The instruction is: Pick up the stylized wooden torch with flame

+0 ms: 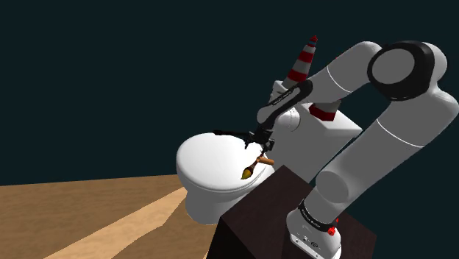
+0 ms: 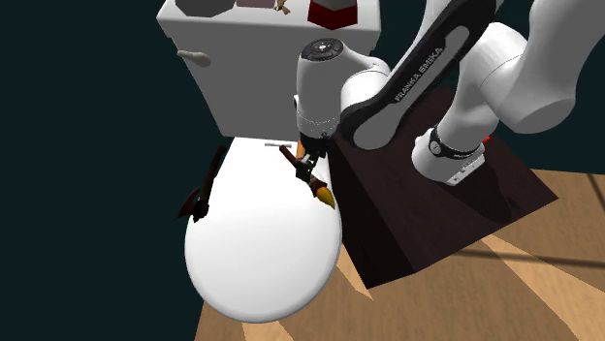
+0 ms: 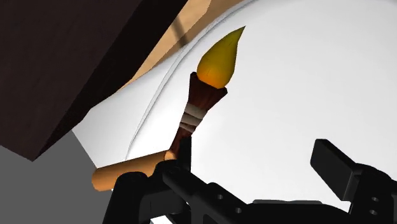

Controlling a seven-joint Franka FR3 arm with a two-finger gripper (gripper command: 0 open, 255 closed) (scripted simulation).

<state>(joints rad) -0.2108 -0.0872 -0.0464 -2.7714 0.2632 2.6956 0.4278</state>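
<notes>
The torch (image 1: 254, 166) has a brown handle with a pale wrap and a yellow-orange flame. It lies at the edge of the white toilet lid (image 1: 210, 165) nearest the stand, flame pointing away from the tank. My gripper (image 1: 262, 146) hovers right over its handle end. From the wrist view, the torch (image 3: 205, 89) runs past one finger (image 3: 182, 156), and the other finger (image 3: 332, 162) stands far off it. The gripper (image 3: 257, 158) is open, with only white lid between the fingers. In the second exterior view the torch (image 2: 316, 183) sticks out below the gripper (image 2: 307, 167).
A dark, slim object (image 2: 200, 197) lies on the lid's far side. A red and white cone (image 1: 304, 63) stands on the toilet tank (image 2: 252, 73). The dark brown stand (image 1: 254, 221) sits close beside the toilet. Wooden floor (image 1: 88, 213) surrounds them.
</notes>
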